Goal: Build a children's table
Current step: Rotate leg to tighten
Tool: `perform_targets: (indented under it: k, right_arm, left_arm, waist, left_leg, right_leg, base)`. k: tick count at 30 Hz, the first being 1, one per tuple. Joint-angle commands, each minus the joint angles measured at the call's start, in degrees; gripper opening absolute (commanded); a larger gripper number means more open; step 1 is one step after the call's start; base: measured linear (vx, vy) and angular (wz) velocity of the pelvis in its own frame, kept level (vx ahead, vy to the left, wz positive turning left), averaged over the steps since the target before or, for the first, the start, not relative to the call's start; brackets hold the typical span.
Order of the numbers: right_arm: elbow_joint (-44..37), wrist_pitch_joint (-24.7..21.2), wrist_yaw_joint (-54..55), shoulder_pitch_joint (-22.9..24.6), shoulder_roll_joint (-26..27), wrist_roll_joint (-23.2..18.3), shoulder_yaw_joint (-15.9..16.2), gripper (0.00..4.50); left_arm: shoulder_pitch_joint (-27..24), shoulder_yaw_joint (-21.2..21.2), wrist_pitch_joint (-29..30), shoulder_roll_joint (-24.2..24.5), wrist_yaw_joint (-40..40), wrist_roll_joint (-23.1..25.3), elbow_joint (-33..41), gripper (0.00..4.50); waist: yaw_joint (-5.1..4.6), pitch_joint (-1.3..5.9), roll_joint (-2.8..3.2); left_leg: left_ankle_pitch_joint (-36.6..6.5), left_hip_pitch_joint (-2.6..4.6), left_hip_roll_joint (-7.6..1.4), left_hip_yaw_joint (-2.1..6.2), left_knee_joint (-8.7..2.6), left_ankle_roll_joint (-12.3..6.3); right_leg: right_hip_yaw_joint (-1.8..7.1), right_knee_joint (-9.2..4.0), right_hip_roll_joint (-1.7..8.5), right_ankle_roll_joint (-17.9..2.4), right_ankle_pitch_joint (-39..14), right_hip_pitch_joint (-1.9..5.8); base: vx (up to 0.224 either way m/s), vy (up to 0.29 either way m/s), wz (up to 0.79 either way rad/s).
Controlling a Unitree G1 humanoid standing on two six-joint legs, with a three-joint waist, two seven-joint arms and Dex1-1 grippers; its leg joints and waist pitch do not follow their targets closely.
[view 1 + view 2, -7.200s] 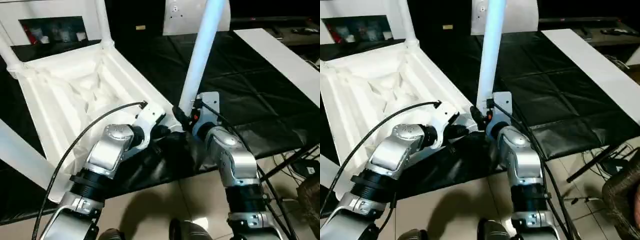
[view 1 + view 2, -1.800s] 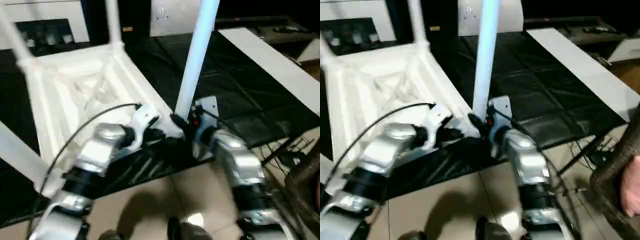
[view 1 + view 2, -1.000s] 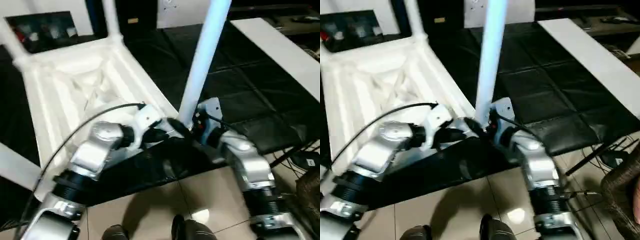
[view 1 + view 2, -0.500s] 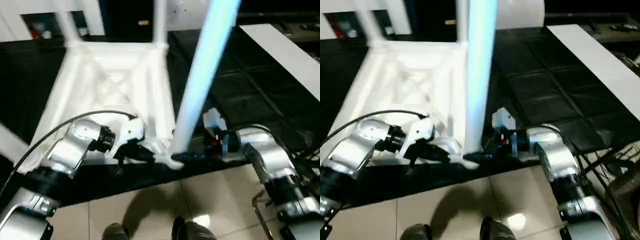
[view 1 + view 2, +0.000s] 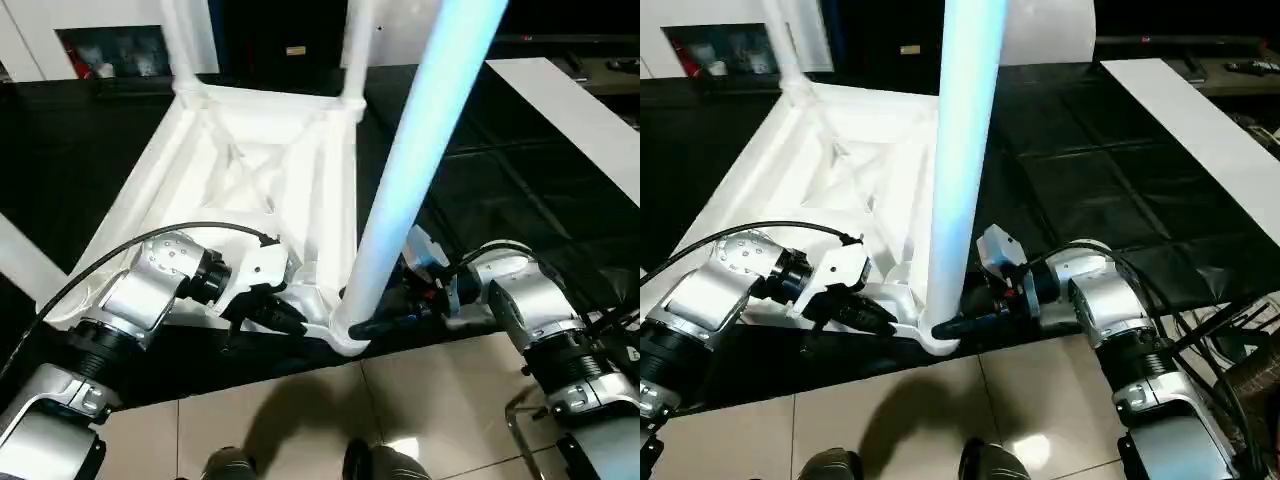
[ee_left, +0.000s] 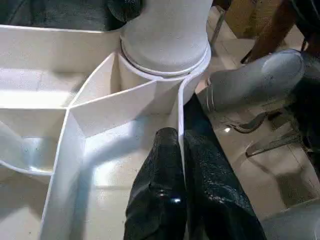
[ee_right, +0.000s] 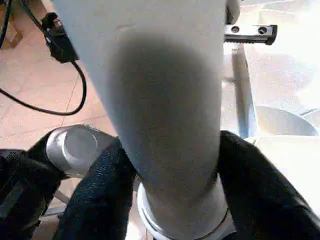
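The children's table lies upside down on a black mat, its ribbed underside [image 5: 250, 170] facing up. A long white leg [image 5: 410, 170] stands upright in the corner socket nearest me. My right gripper [image 5: 375, 325] is shut on this leg just above the socket, with a black finger [image 7: 100, 200] pressed on each side of the leg [image 7: 160, 100]. My left gripper [image 5: 295, 320] is shut on the top's thin rim wall [image 6: 181, 115] right beside that socket [image 6: 165, 40]. Two more legs [image 5: 185, 40] [image 5: 358, 40] stand at the far corners.
A white cabinet [image 5: 100, 40] stands at the back left. At the right a long white board [image 5: 570, 110] lies on the black mat [image 5: 500, 200]. Tiled floor [image 5: 420, 420] begins at the mat's near edge. Cables [image 5: 1230, 340] trail at the lower right.
The table top has turned on the mat, so its long sides now run away from me. My right arm has swung out to the right and its fingers are shut on the leg.
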State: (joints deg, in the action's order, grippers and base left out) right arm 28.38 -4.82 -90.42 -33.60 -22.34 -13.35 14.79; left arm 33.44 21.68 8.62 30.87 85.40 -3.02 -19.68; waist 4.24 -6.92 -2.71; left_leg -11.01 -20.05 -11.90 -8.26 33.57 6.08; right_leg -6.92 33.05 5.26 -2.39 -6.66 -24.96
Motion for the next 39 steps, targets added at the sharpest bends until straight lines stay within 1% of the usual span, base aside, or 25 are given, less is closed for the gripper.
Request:
perform_targets:
  k: [1,6,10,13,17,18,19,21,22,23,24,25,26,27,28,29,30,31,32,33,34,36,37,38,39]
  right_arm:
    - [0.2,0.2,-2.1,-0.4,-0.6,-0.7,2.0,2.3]
    - [0.3,0.2,-2.1,-0.5,-1.1,-1.4,3.0,2.02]
    - [0.3,0.4,-2.1,-0.6,-1.7,-2.6,4.6,1.99]
    - [-0.3,-0.6,-2.1,-0.1,-1.1,-3.1,3.8,1.98]
    - [-3.7,-6.0,1.1,1.8,1.3,-4.4,0.7,1.98]
    - [-5.7,-8.6,5.4,2.7,2.3,-5.3,0.1,1.98]
    - [-6.1,-9.2,6.4,2.8,2.5,-5.5,0.1,1.98]
    - [-7.4,-11.3,12.2,3.6,4.3,-5.2,-0.4,1.98]
    - [-8.3,-12.9,17.4,4.2,6.1,-4.4,-0.9,1.98]
    - [-9.2,-14.4,22.3,4.8,8.2,-3.8,-1.6,1.98]
    - [-9.7,-15.3,24.6,5.1,9.5,-3.7,-2.1,1.98]
    - [-10.7,-17.3,30.2,5.7,12.5,-3.5,-3.2,1.98]
    - [-11.4,-18.5,33.5,6.1,14.7,-2.8,-3.9,1.98]
    - [-11.7,-18.8,34.6,6.3,15.4,-2.5,-4.0,1.98]
    - [-12.2,-19.3,36.2,6.5,16.7,-2.2,-4.2,1.98]
    - [-12.2,-19.4,36.4,6.6,16.8,-2.1,-4.2,1.98]
    - [-13.4,-21.0,42.7,7.2,20.6,-0.9,-4.9,1.98]
    - [-13.4,-21.0,42.7,7.2,20.6,-0.9,-4.9,1.98]
    - [-13.4,-22.0,46.4,7.3,22.8,-0.5,-5.4,1.98]
    - [-13.9,-23.0,50.6,7.4,24.8,-0.1,-5.9,1.98]
    - [-13.9,-23.0,50.6,7.4,24.8,-0.1,-5.9,1.98]
    - [-12.9,-22.6,61.1,7.0,29.7,1.5,-7.9,1.98]
    - [-12.9,-22.5,64.7,7.1,31.3,2.5,-8.6,1.98]
    - [-12.9,-22.5,64.7,7.1,31.3,2.5,-8.6,1.98]
    - [-13.0,-23.0,67.2,7.3,32.7,2.7,-9.6,1.98]
  left_arm:
    - [0.1,2.2,-0.6,-0.3,1.1,0.7,-0.4,0.0]
    - [0.3,2.2,-1.2,-0.3,1.2,0.9,-1.1,0.0]
    - [0.5,2.1,-1.8,-0.2,1.1,1.3,-2.0,0.0]
    - [0.2,1.5,-1.1,-0.3,0.0,1.1,-1.8,0.0]
    - [-0.6,-0.1,2.7,-0.9,-4.1,0.7,0.2,0.0]
    - [-1.0,-1.0,5.5,-1.5,-6.5,0.5,1.7,0.0]
    - [-1.1,-1.2,6.0,-1.6,-6.9,0.4,2.0,0.0]
    - [-1.6,-2.3,9.4,-2.8,-9.4,-0.4,4.0,0.0]
    - [-1.9,-3.2,12.0,-4.1,-12.0,-0.8,5.6,0.0]
    - [-2.1,-4.0,14.7,-5.7,-14.7,-1.1,7.0,0.0]
    - [-2.2,-4.4,16.0,-6.6,-16.2,-1.2,7.6,0.0]
    - [-2.4,-5.2,18.0,-8.7,-19.8,-0.8,8.4,0.0]
    - [-2.5,-5.7,19.6,-10.4,-22.4,-0.5,8.8,0.0]
    - [-2.5,-5.9,20.2,-11.1,-23.3,-0.4,8.9,0.0]
    - [-2.5,-6.2,21.0,-12.1,-24.8,-0.2,9.0,0.0]
    - [-2.5,-6.3,21.0,-12.2,-25.0,-0.2,9.0,0.0]
    - [-2.3,-7.6,23.8,-15.5,-30.4,0.5,9.0,0.0]
    - [-2.3,-7.6,23.8,-15.5,-30.4,0.5,9.0,0.0]
    - [-2.0,-8.3,24.6,-17.3,-33.2,0.9,8.7,0.0]
    - [-1.8,-9.0,25.9,-18.9,-36.1,1.4,8.8,0.0]
    - [-1.8,-9.0,25.9,-18.9,-36.1,1.4,8.8,0.0]
    - [-0.7,-9.7,26.4,-21.9,-41.0,2.6,7.6,0.0]
    - [-0.4,-9.7,26.7,-22.8,-42.4,3.1,7.5,0.0]
    - [-0.4,-9.7,26.7,-22.8,-42.4,3.1,7.5,0.0]
    - [-0.2,-9.5,26.7,-23.3,-43.1,3.5,7.4,0.0]
  waist:
    - [-0.21,5.05,0.29]
    - [0.17,5.1,0.16]
    - [0.35,5.02,0.14]
    - [0.41,4.92,0.06]
    - [0.42,4.69,0.19]
    - [0.33,4.6,0.17]
    - [0.23,4.51,0.13]
    - [-0.06,4.17,0.53]
    - [-0.36,3.94,0.4]
    - [-0.78,3.78,0.48]
    - [-1.19,3.77,0.38]
    - [-2.0,3.63,0.24]
    - [-2.38,3.62,0.38]
    - [-3.27,3.72,0.32]
    - [-3.94,3.91,0.88]
    - [-4.65,3.95,1.16]
    - [-4.8,3.99,1.53]
    - [-5.43,3.5,1.8]
    - [-5.74,3.47,2.1]
    - [-5.89,3.32,1.99]
    - [-6.05,3.15,1.8]
    - [-6.42,3.05,1.95]
    - [-6.72,3.13,2.25]
    - [-6.97,2.97,2.4]
    - [-7.04,2.99,2.46]
  left_leg:
    - [-8.0,-0.3,-1.06,-0.93,-3.72,-4.53]
    - [-7.6,-0.29,-1.03,-0.98,-3.7,-4.44]
    - [-7.9,-0.29,-1.04,-1.01,-3.72,-4.47]
    - [-8.4,-0.29,-1.0,-0.98,-3.74,-4.26]
    - [-8.3,-0.42,-1.0,-0.92,-3.82,-3.95]
    - [-8.5,-0.4,-1.02,-0.89,-3.89,-3.73]
    - [-9.0,-0.42,-0.96,-0.81,-3.93,-3.4]
    - [-11.3,-0.23,-0.61,-0.77,-3.94,-2.67]
    - [-11.9,-0.25,-0.53,-0.69,-4.04,-1.77]
    - [-13.5,-0.17,-0.2,-0.52,-3.89,-1.25]
    - [-14.0,-0.36,-0.15,-0.4,-3.9,-0.88]
    - [-15.1,-0.74,0.03,-0.15,-3.81,-0.43]
    - [-15.7,-0.7,0.08,-0.03,-3.7,-0.16]
    - [-16.6,-1.06,0.24,0.24,-3.49,0.05]
    - [-17.2,-1.05,0.05,0.43,-3.58,-0.43]
    - [-18.3,-1.51,-0.42,0.91,-3.88,-1.21]
    - [-18.9,-1.21,-0.73,0.93,-3.99,-1.46]
    - [-21.1,-0.53,-1.21,1.0,-4.28,-1.68]
    - [-22.9,-0.19,-1.14,1.13,-4.18,-1.53]
    - [-23.8,-0.01,-1.19,1.11,-4.31,-1.47]
    - [-24.8,0.5,-1.01,1.04,-4.19,-1.39]
    - [-25.4,0.83,-0.94,1.12,-4.02,-1.33]
    - [-25.9,0.86,-1.19,1.28,-4.17,-1.46]
    - [-26.9,0.62,-1.39,1.48,-4.49,-1.55]
    - [-27.4,0.69,-1.42,1.53,-4.54,-1.57]
  right_leg:
    - [3.12,-3.6,2.87,-9.3,-23.8,4.45]
    - [3.13,-3.56,2.85,-9.2,-23.8,4.45]
    - [3.14,-3.56,2.8,-9.3,-23.5,4.43]
    - [3.1,-3.73,2.86,-8.7,-25.1,4.42]
    - [3.11,-3.77,2.8,-8.3,-25.2,4.39]
    - [3.1,-3.81,2.74,-8.1,-25.6,4.39]
    - [3.03,-3.96,2.79,-7.6,-26.9,4.39]
    - [2.74,-4.74,2.75,-5.9,-31.6,4.16]
    - [2.63,-5.0,2.67,-4.7,-33.8,4.1]
    - [2.13,-5.73,2.71,-3.0,-37.2,3.95]
    - [1.92,-5.91,2.7,-2.3,-38.2,4.16]
    - [1.33,-6.38,2.61,-0.6,-40.3,4.28]
    - [1.02,-6.61,2.6,0.0,-41.0,4.23]
    - [0.23,-7.1,2.66,1.6,-42.1,4.55]
    - [-0.27,-7.65,2.85,1.9,-41.0,4.96]
    - [-1.05,-7.64,2.99,1.7,-38.7,5.62]
    - [-1.09,-7.68,3.06,1.1,-37.1,5.59]
    - [-1.45,-8.03,3.08,-0.6,-35.0,5.01]
    - [-1.98,-8.12,3.09,-0.8,-34.7,5.24]
    - [-2.11,-8.31,3.08,-0.7,-35.0,5.07]
    - [-2.45,-8.79,3.07,-0.5,-35.9,4.81]
    - [-3.06,-9.27,3.25,0.3,-37.1,4.83]
    - [-2.94,-9.11,3.46,0.3,-35.9,5.06]
    - [-2.78,-8.75,3.42,0.1,-34.9,5.12]
    - [-2.67,-8.64,3.47,0.1,-34.6,5.12]
  base:
    - [0.0,0.0,0.0]
    - [0.0,0.0,0.0]
    - [0.0,0.0,0.0]
    - [0.0,0.0,0.0]
    - [0.0,0.0,0.0]
    - [0.0,0.0,0.0]
    - [0.0,0.0,0.0]
    - [0.0,0.0,0.0]
    - [0.0,0.0,0.0]
    - [0.0,0.0,0.0]
    - [0.0,0.0,0.0]
    - [0.0,0.0,0.0]
    - [0.0,0.0,0.0]
    - [0.0,0.0,0.0]
    - [-0.026,0.041,-0.19]
    - [-0.026,0.041,-0.19]
    - [0.0,0.0,0.0]
    - [0.0,0.0,0.0]
    - [0.0,0.0,0.0]
    - [0.0,0.0,0.0]
    - [0.0,0.0,0.0]
    - [0.0,0.0,0.0]
    - [0.0,0.0,0.0]
    - [0.0,0.0,0.0]
    - [0.0,0.0,0.0]
